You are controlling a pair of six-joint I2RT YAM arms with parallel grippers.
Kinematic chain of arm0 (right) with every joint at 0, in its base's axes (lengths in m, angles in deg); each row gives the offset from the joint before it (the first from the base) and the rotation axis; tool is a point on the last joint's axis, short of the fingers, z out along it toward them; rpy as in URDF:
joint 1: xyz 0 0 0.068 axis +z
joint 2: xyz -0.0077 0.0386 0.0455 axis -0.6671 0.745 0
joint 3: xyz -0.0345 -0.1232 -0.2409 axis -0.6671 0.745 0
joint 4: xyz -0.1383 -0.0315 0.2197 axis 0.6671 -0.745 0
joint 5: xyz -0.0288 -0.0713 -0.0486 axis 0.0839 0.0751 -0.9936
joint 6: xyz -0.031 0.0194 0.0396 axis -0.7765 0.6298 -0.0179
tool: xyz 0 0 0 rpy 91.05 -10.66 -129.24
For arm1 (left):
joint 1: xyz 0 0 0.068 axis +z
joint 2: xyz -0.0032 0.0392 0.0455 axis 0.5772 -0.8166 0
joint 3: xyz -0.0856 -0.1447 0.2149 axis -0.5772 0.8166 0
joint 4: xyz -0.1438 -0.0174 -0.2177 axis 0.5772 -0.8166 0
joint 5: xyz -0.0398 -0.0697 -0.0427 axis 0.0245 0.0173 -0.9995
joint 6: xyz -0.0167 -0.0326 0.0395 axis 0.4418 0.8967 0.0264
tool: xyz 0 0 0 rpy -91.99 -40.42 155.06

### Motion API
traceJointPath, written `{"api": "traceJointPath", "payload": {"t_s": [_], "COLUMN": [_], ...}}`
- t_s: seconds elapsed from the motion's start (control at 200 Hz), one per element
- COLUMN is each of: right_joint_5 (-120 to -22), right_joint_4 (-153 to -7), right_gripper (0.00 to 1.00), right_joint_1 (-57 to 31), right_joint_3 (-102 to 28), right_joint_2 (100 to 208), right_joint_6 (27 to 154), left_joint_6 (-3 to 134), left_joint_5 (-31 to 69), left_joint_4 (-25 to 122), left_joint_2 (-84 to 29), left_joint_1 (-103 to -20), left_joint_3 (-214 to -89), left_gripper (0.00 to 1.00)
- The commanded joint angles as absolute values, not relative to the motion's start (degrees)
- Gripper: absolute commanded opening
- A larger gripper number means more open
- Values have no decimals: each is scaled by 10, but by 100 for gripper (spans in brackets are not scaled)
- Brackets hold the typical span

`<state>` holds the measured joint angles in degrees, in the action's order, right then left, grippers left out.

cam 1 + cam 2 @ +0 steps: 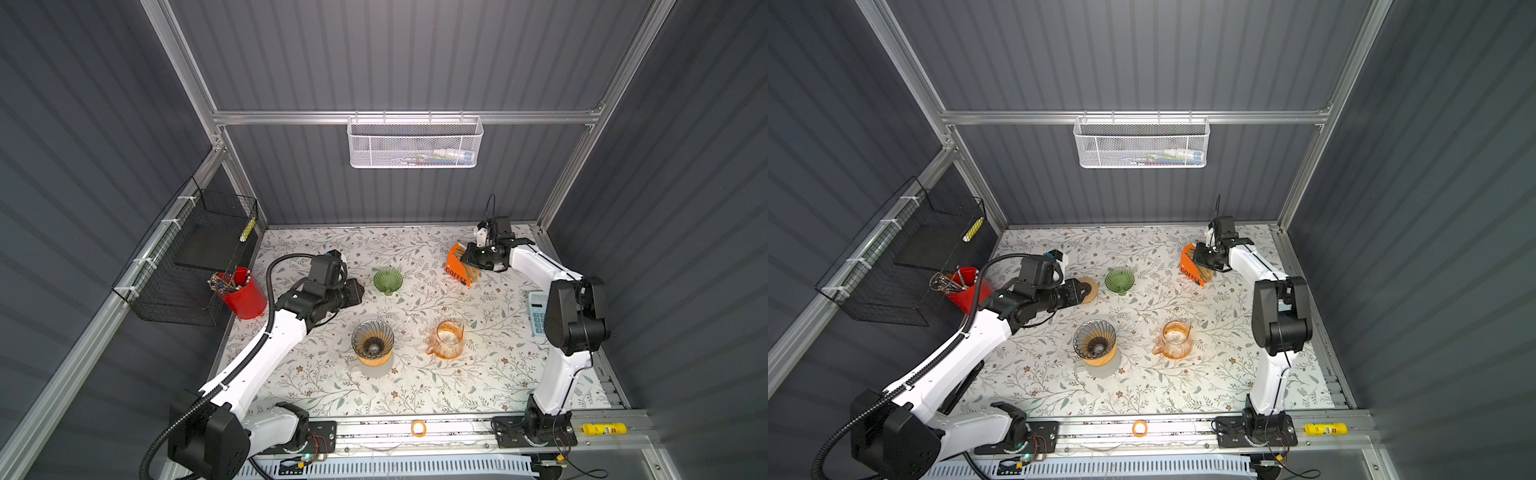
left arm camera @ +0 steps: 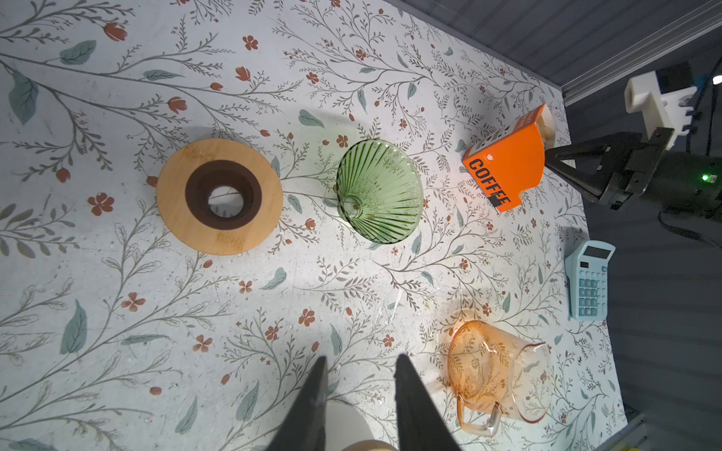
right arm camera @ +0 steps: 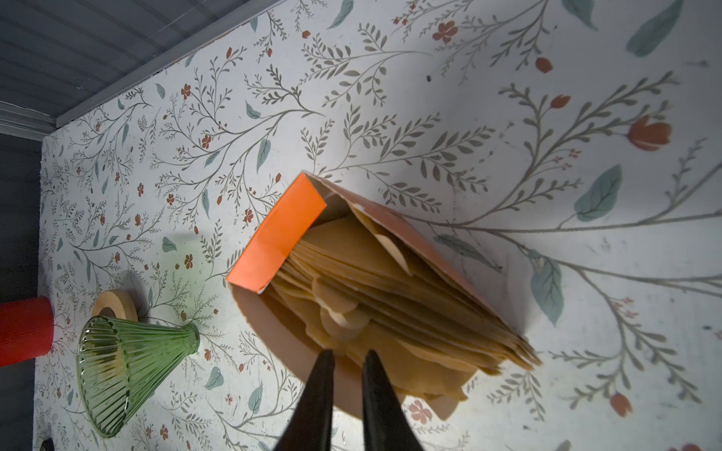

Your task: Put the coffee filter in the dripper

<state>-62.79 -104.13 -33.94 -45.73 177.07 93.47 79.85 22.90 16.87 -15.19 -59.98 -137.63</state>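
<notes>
Right gripper (image 3: 348,355) nearer: fingers barely parted, pinching nothing, tips at the filters (image 3: 390,281), which fan edge-on straight ahead in box (image 3: 281,230). Left gripper (image 2: 359,363) fingers spread, empty.

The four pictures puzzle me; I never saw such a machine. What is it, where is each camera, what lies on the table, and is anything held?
A robot: a left arm and a right arm, each ending in a two-finger gripper. Both top views look down from one overhead camera; the others come from wrist cameras. On the table: an orange COFFEE box of paper filters, a green glass dripper standing upright, a wooden ring, an upright smoky dripper, an orange glass jug, a blue calculator, a red cup. The left gripper is open and empty. The right gripper, narrowly parted, points at the filters; none is clearly held.
</notes>
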Motion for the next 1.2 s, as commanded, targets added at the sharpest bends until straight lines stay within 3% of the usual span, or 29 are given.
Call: {"api": "traceJointPath", "payload": {"t_s": [0.0,0.841,1.196], "right_joint_5": [-623,-603,-606], "right_joint_4": [-1044,-1049,-1055], "right_gripper": [18,21,17], "right_joint_1": [-338,-330,-330], "right_joint_3": [-480,-497,-504], "right_joint_2": [1781,1795,1803], "right_joint_6": [934,937,936], "left_joint_6": [798,794,792], "left_joint_5": [222,230,231], "left_joint_4": [168,162,161], "left_joint_2": [-156,-151,-151], "left_joint_1": [-601,-601,-601], "left_joint_3": [-1371,-1369,-1370], "left_gripper": [31,31,31]}}
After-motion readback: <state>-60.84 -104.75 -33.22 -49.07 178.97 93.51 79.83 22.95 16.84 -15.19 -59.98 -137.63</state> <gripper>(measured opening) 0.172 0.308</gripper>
